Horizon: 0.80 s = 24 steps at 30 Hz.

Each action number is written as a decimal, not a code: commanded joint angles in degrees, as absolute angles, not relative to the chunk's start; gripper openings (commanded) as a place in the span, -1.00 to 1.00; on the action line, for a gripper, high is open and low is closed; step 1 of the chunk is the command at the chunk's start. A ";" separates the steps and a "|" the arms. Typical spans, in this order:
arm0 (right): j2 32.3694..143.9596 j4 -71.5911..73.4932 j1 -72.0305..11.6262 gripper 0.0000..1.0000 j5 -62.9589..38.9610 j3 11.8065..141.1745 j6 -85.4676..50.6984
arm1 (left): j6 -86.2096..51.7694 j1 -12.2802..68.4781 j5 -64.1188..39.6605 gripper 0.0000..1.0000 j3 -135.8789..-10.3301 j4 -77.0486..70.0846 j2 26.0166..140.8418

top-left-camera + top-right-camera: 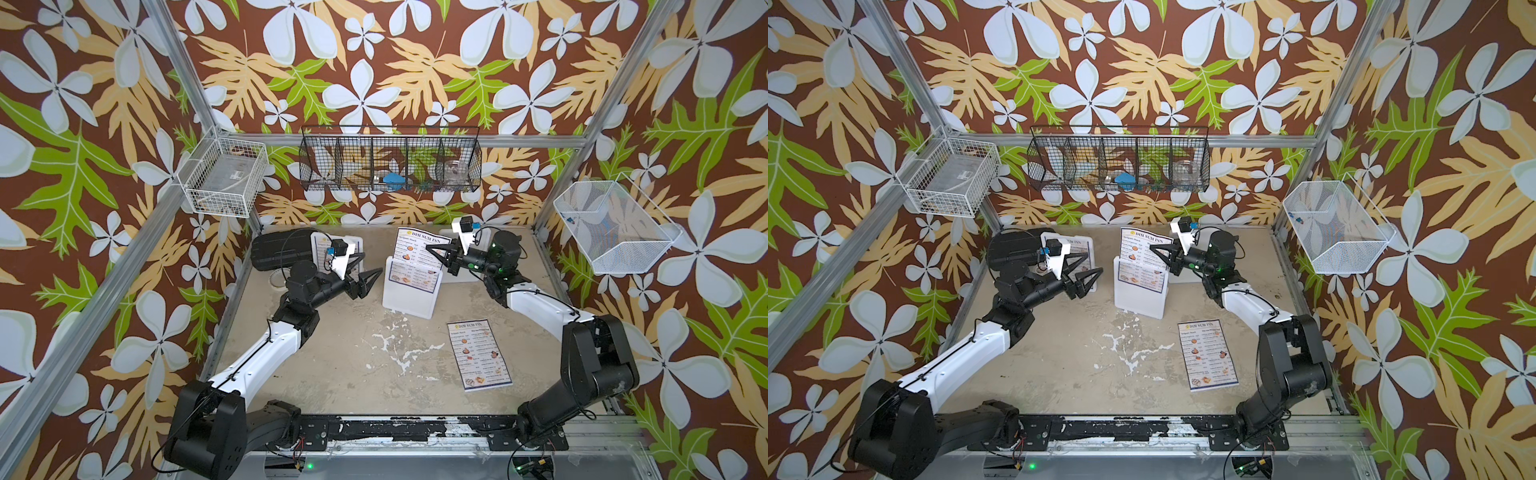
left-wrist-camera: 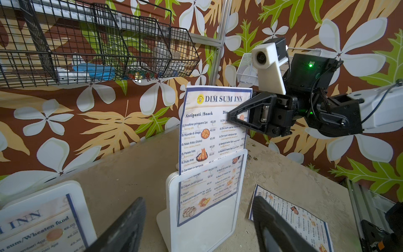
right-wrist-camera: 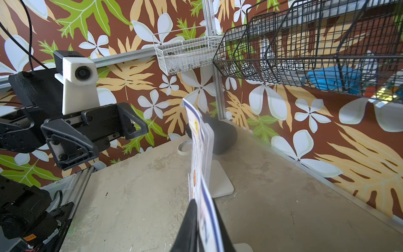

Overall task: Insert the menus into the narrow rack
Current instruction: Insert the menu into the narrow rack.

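**Top views against wrist views: rack, menus, claws**

Both top views take in the whole table [image 1: 353, 365], with the white rack [image 1: 409, 297] standing near its middle. The standing menu [image 1: 420, 248] sits in the rack, and its upper half rises above the front wall.

Only the left wrist view shows the print face-on, with the lower half readable through the clear front. Only the right wrist view shows this sheet edge-on, running between the dark fingers. The right claw [image 1: 431, 251] is pinched on the sheet's upper part, on the side nearest the right arm.

The flat menu [image 1: 478, 355] lies on the table near the right arm, well apart from the rack. The third menu [image 1: 321, 248] rests against a white rounded panel [image 2: 82, 216] at the far left. From above, the left wrist camera covers part of it. The left claw [image 1: 371, 263] hangs with jaws wide apart between that panel and the rack, apart from the rack.

**Surroundings**

- Black wire basket [image 1: 390, 158]: on the back wall.
- White mesh basket [image 1: 615, 226]: on the right wall.
- White wire basket [image 1: 226, 176]: on the left wall.
- Black cylinder [image 1: 278, 251]: lying in the far left corner.
- Tape ring [image 3: 183, 148]: just beside the cylinder.
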<state>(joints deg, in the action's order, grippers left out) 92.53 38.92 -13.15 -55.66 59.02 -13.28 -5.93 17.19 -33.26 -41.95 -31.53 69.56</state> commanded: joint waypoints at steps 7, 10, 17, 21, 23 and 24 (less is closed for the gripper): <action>91.34 39.22 -13.18 -0.56 -55.14 61.70 -14.93 | -5.61 17.14 -33.97 0.57 -41.92 -32.95 69.52; 90.66 39.51 -13.15 -0.56 -55.12 61.66 -15.27 | -5.54 17.14 -33.82 0.57 -41.65 -33.00 69.26; 90.20 40.38 -13.14 -0.80 -55.41 59.84 -14.97 | -5.54 17.19 -34.28 0.58 -41.65 -33.46 69.47; 90.13 41.28 -13.27 -0.86 -55.73 58.65 -14.96 | -5.53 17.14 -34.32 0.58 -41.59 -33.22 69.21; 90.18 41.85 -13.40 -0.87 -55.89 58.07 -14.95 | -5.45 17.14 -34.22 0.58 -41.49 -33.22 69.00; 90.26 42.05 -13.44 -0.87 -55.91 57.85 -14.94 | -5.39 17.14 -34.20 0.58 -41.40 -33.31 68.91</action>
